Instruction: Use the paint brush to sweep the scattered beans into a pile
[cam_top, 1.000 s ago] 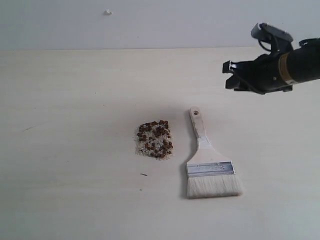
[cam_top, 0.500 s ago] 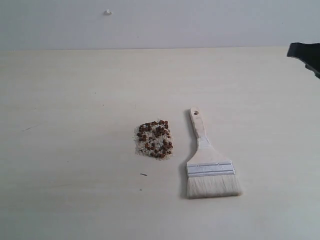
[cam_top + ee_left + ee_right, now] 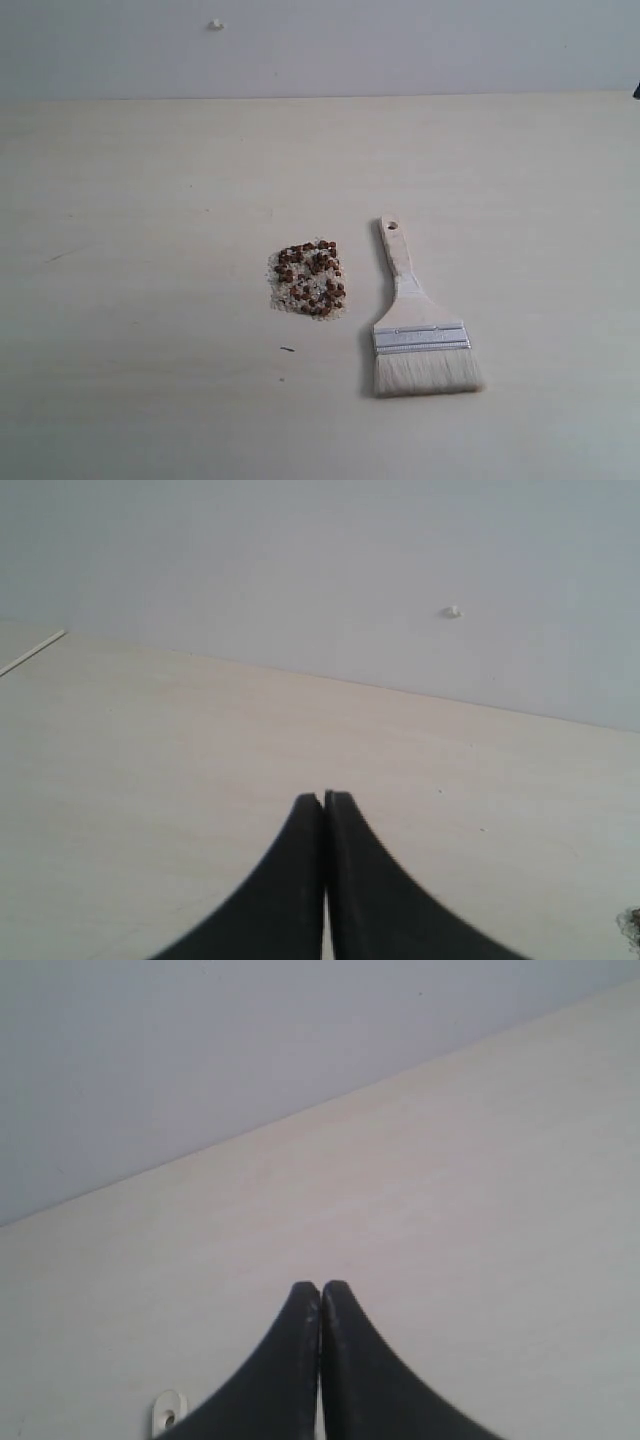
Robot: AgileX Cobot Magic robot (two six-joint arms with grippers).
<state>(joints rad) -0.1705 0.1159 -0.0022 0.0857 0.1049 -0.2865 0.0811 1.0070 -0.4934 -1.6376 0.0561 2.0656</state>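
The reddish-brown beans (image 3: 308, 279) lie in one tight pile mixed with white grains, near the middle of the pale table (image 3: 150, 200). The paint brush (image 3: 415, 322) lies flat just to the pile's right, with its cream bristles toward the front and the holed handle end pointing back. Nothing is touching the brush. My left gripper (image 3: 324, 797) is shut and empty over bare table. My right gripper (image 3: 320, 1286) is also shut and empty, away from the brush. Neither gripper shows in the exterior view.
A grey wall (image 3: 400, 40) runs along the table's far edge and carries a small white fitting (image 3: 215, 24), which the left wrist view shows too (image 3: 453, 611). The holed end of the brush's handle shows beside the right fingers, further off on the table.
The right arm has pulled back to the right and left the exterior view. Its gripper was apart a second ago and is now shut. The brush and the pile have not moved.
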